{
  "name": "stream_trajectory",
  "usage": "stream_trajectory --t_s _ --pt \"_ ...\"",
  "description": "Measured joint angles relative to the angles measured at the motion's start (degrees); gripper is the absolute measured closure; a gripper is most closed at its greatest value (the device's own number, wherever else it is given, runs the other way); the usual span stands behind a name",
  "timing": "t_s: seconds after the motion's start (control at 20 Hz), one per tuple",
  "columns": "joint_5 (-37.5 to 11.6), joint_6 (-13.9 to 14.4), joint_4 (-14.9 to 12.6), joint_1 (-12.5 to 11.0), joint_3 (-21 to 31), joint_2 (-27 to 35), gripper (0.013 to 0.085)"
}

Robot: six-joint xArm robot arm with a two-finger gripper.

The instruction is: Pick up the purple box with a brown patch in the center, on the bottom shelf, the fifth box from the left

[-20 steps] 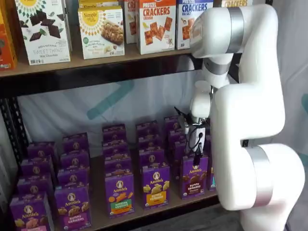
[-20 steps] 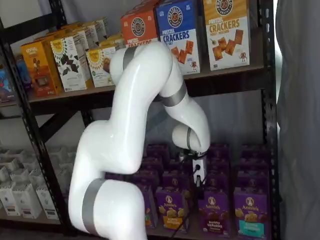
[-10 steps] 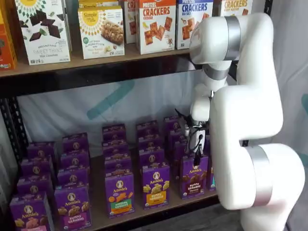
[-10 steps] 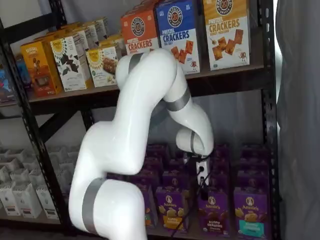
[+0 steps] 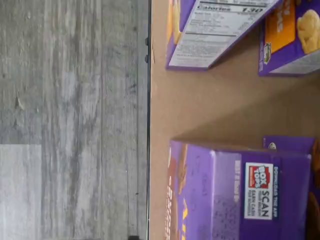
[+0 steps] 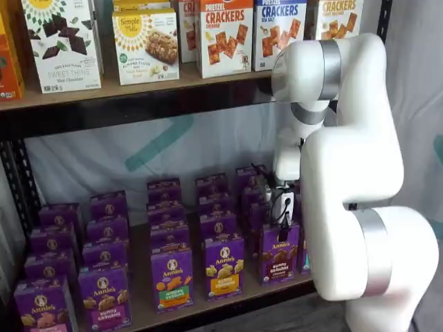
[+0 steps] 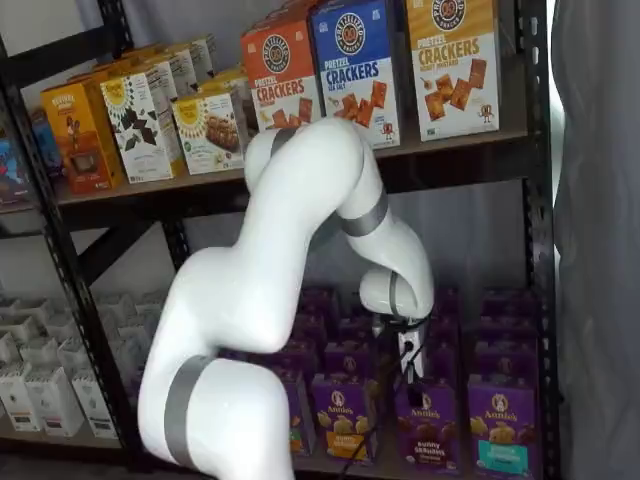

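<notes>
Your target, the purple box [image 6: 279, 253] with brown grahams, stands at the front edge of the bottom shelf [image 6: 201, 302]. The gripper [image 6: 284, 223] hangs low by the box; no fingers show plainly, but its jaws are spread wide and hold nothing. Centre over the carton, descend straight, and avoid the yellow-label box [image 6: 223, 267] beside it.

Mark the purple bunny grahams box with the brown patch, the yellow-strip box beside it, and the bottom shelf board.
purple box [image 6: 279, 254]: shelf view, front face, brown patch.
yellow-strip box [image 6: 223, 268]: shelf view, front face.
bottom shelf [image 6: 197, 304]: shelf view, bare front edge of board.
</notes>
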Motion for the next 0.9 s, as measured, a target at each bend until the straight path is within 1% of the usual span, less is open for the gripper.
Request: stream_trajectory --t_s 0.1,0.3,0.45,0.6,0.7,0.9 --pt "0.3 0.8 -0.8 0.1 -1.1 1.0 0.0130" --pt "1.6 4.6 -4.7 0.3 -3.6 3.0 0.0130" --pt "0.7 7.3 -7.6 0.4 -4.4 4.3 0.0130" --pt "-0.1 9.1 -9.5 0.4 -5.0 5.5 0.0130" --pt "-0.3 9.3 -9.8 0.4 -5.2 5.9 0.0130" --pt "-0.5 9.0 -9.5 0.3 -5.3 6.3 0.0130"
